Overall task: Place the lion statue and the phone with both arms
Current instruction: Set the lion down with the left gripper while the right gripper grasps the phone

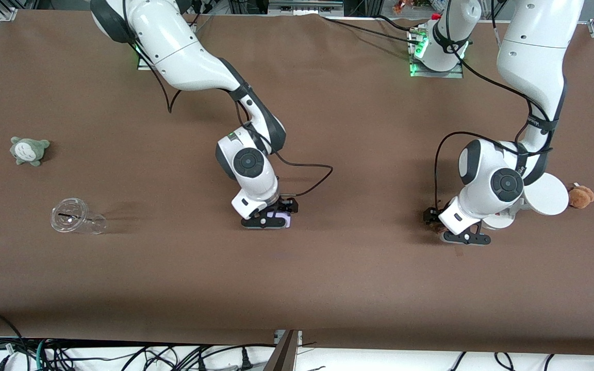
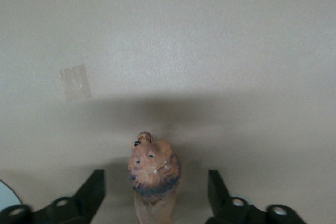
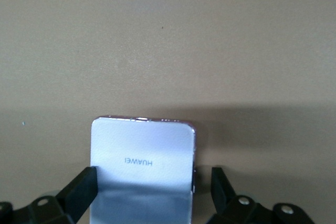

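The lion statue [image 2: 154,169], orange-brown with a darker mane band, sits on the brown table between the fingers of my left gripper [image 2: 156,192], with a gap on each side. In the front view the left gripper [image 1: 463,237] is low at the table and only a bit of the lion statue [image 1: 435,226] shows. The phone [image 3: 142,161], pale lavender-white, lies flat between the fingers of my right gripper [image 3: 154,187]; one finger is at its edge and the other stands apart. In the front view the phone [image 1: 283,219] peeks out under the right gripper [image 1: 265,221].
A white round disc stand [image 1: 547,195] and a fluffy brown plush [image 1: 580,197] sit beside the left gripper toward the left arm's end. A clear cup [image 1: 76,217] stands upright and a grey-green plush [image 1: 29,150] sits toward the right arm's end. A tape scrap [image 2: 75,82] marks the cloth.
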Robot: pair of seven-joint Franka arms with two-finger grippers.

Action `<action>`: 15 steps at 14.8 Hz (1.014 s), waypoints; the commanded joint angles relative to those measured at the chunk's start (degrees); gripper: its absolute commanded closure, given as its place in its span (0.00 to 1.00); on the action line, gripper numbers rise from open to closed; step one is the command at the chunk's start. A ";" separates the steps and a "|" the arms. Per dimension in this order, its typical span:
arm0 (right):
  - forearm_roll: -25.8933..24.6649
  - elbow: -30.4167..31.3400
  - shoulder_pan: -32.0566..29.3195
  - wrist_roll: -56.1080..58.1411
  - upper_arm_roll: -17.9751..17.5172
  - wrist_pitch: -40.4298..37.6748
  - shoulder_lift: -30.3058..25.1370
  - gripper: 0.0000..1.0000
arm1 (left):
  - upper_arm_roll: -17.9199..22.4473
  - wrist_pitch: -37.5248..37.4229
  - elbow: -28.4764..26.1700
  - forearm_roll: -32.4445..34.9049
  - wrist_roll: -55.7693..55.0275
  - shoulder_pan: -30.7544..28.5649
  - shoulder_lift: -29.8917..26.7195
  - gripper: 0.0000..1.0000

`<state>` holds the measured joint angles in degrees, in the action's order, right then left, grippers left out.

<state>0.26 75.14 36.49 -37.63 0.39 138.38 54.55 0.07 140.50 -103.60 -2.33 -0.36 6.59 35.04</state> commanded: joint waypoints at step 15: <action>-3.17 -4.30 1.48 -2.19 1.46 -4.42 1.45 0.95 | 0.54 -45.21 12.20 0.13 -0.08 -0.87 -26.93 0.00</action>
<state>-2.03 72.54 37.96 -39.43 1.27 137.39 56.16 0.51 99.06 -91.06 -2.37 -0.37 6.21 12.60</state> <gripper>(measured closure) 0.163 0.000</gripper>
